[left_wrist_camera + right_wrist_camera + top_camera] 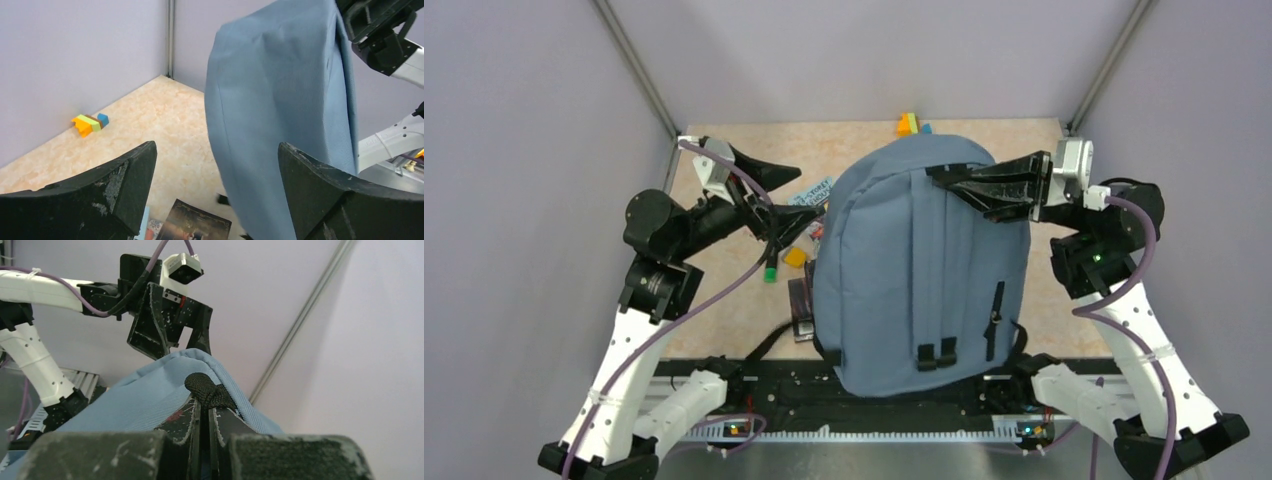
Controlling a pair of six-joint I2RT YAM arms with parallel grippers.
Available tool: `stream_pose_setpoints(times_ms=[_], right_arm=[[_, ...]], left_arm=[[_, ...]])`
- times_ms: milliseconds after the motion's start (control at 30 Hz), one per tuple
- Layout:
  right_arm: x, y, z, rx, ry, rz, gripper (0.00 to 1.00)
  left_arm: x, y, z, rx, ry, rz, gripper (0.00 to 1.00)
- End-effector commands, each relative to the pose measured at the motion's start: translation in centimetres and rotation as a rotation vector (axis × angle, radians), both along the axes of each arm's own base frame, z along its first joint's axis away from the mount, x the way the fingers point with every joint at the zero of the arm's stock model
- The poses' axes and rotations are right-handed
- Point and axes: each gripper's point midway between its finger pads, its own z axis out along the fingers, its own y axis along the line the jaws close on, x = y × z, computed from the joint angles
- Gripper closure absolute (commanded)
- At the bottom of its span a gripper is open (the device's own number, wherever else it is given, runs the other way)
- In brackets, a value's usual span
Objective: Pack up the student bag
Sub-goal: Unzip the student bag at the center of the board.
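The student bag (914,270), a large grey-blue backpack with black straps, stands raised in the middle of the table, back panel towards the top camera. My right gripper (944,185) is shut on the black webbing loop (205,390) at the bag's top and holds the bag (125,405) up by it. My left gripper (809,192) is open and empty just left of the bag's upper part. In the left wrist view the bag (280,100) hangs between and beyond the open fingers (125,185).
Stacked colourful blocks (911,124) lie at the far wall, also in the left wrist view (90,124). Left of the bag lie a dark picture card (195,225), a pale blue card (816,188), an orange piece (795,257), a green-capped marker (770,272) and a dark flat item (801,305).
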Motion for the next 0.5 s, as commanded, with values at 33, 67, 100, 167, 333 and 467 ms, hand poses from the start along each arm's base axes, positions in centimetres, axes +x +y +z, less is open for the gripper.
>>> stream_pose_setpoints(times_ms=[33,67,100,167,333,467], right_arm=[[-1.7,-0.3,2.0,0.037,-0.119,0.03,1.0],[-1.4,-0.2,1.8,0.028,-0.108,0.03,1.0],[-1.1,0.0,1.6,0.018,-0.094,0.032,1.0],[-0.5,0.3,1.3,0.008,-0.078,0.034,1.0],[0.6,0.8,0.6,-0.012,-0.05,0.047,1.0],[1.2,1.3,-0.1,-0.028,-0.031,0.059,1.0]], left_arm=[[-1.3,-1.2,0.1,0.032,-0.05,-0.086,0.04],[-1.8,-1.8,-0.3,0.037,-0.038,-0.135,0.04],[-2.2,-2.3,-0.8,0.046,-0.026,-0.177,0.04],[-2.5,-3.3,-1.4,0.06,-0.015,-0.221,0.03],[-2.1,-4.8,-3.7,0.086,0.043,-0.271,0.02],[-0.6,-5.4,-5.6,0.13,0.076,-0.224,0.02]])
